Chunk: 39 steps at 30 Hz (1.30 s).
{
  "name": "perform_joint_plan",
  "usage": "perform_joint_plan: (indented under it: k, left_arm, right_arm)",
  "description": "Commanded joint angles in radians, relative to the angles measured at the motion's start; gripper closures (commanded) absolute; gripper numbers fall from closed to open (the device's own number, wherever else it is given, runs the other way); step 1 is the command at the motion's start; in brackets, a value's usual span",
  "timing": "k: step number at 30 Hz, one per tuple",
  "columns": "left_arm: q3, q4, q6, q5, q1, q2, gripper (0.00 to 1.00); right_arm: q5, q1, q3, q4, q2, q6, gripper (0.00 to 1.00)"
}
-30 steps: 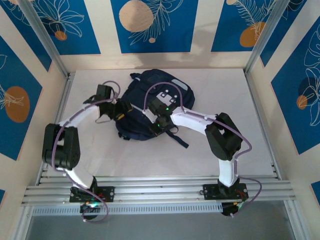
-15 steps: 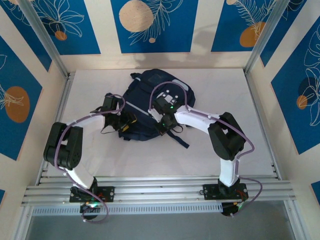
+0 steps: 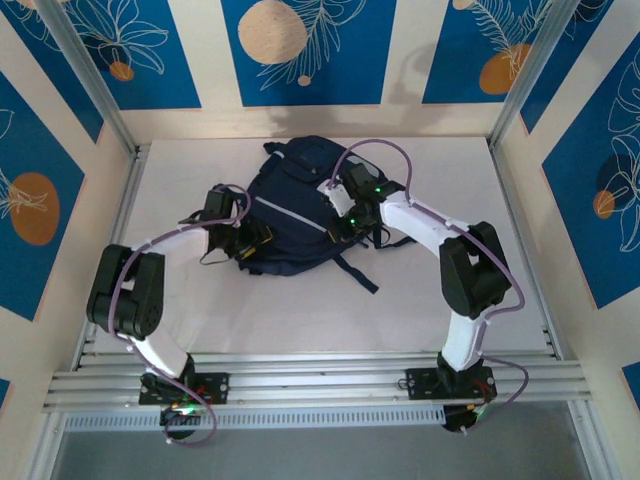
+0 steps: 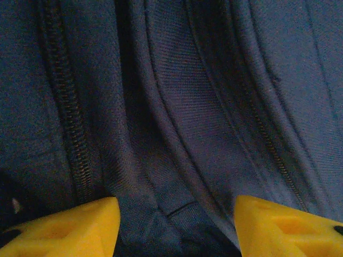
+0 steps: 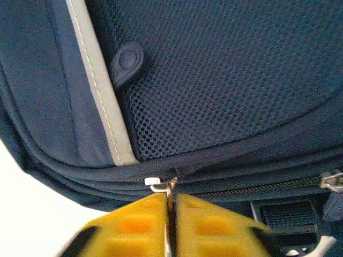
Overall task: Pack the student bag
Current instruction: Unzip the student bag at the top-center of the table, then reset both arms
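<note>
Right gripper (image 5: 170, 206) pinches the zip pull (image 5: 161, 187) by its tip (a thin hold); a skewed tug could slip it. Left gripper (image 4: 177, 217) gapes wide against the bag (image 4: 177, 107), which may drag

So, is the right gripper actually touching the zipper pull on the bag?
Touching. The right wrist view shows the right gripper with its fingers pressed nearly together on the metal zipper pull at the student bag seam.

- The dark blue student bag (image 3: 290, 200) lies in the middle of the white surface (image 3: 440, 170).
- The left hand (image 3: 257, 240) is at its 8 o'clock edge.
- The right hand (image 3: 342, 228) is at its 4 o'clock side.
</note>
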Motion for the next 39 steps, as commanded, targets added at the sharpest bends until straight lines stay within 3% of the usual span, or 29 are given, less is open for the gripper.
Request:
perform_joint_plan:
  k: [1,2,3,8,13,18,21,25,26,29,31,33,36,39]
  left_arm:
    - [0.047,-0.129,0.09,-0.094,0.04,-0.045,0.4]
    - [0.065,-0.144,0.114,-0.099,0.04,-0.059,0.4]
    - [0.084,-0.161,0.142,-0.114,0.04,-0.073,0.4]
    - [0.143,-0.224,0.298,-0.26,0.049,-0.13,0.35]
    - [0.116,-0.181,0.442,-0.432,0.078,-0.171,0.28]
    - [-0.109,0.162,0.636,-0.6,0.108,-0.242,0.27]
    - [-0.221,0.367,0.69,-0.648,0.129,-0.252,0.23]
    - [-0.358,0.684,0.743,-0.606,0.165,-0.234,0.16]
    - [-0.367,0.686,0.727,-0.579,0.181,-0.223,0.15]
    - [-0.484,0.912,0.721,-0.529,0.2,-0.179,0.12]
    - [-0.529,0.967,0.725,-0.511,0.198,-0.204,0.1]
    - [-0.608,1.115,0.732,-0.517,0.194,-0.2,0.0]
    - [-0.72,1.504,0.743,-0.565,0.183,-0.059,0.0]
    - [-0.7,1.355,0.724,-0.563,0.183,-0.122,0.0]
  right_arm:
    - [-0.083,-0.052,-0.079,0.068,-0.129,0.055,0.58]
    - [-0.086,-0.067,-0.124,0.118,-0.164,0.074,0.35]
    - [-0.082,-0.09,-0.193,0.188,-0.205,0.095,0.0]
    - [0.049,-0.23,-0.474,0.479,-0.385,0.199,0.01]
    - [0.166,-0.348,-0.604,0.623,-0.408,0.134,0.01]
    - [0.228,-0.347,-0.802,1.076,-0.383,-0.029,0.01]
    - [0.2,-0.376,-0.825,1.151,-0.333,-0.021,0.01]
    - [0.142,-0.424,-0.903,1.267,-0.356,0.019,0.01]
    - [0.109,-0.451,-0.932,1.319,-0.354,0.04,0.01]
    - [0.077,-0.502,-0.984,1.495,-0.276,0.102,0.01]
    - [0.08,-0.503,-0.967,1.422,-0.298,0.094,0.01]
    - [0.091,-0.5,-0.964,1.409,-0.3,0.095,0.01]
    - [0.1,-0.498,-0.971,1.429,-0.298,0.095,0.01]
    - [0.094,-0.501,-0.973,1.437,-0.295,0.097,0.01]
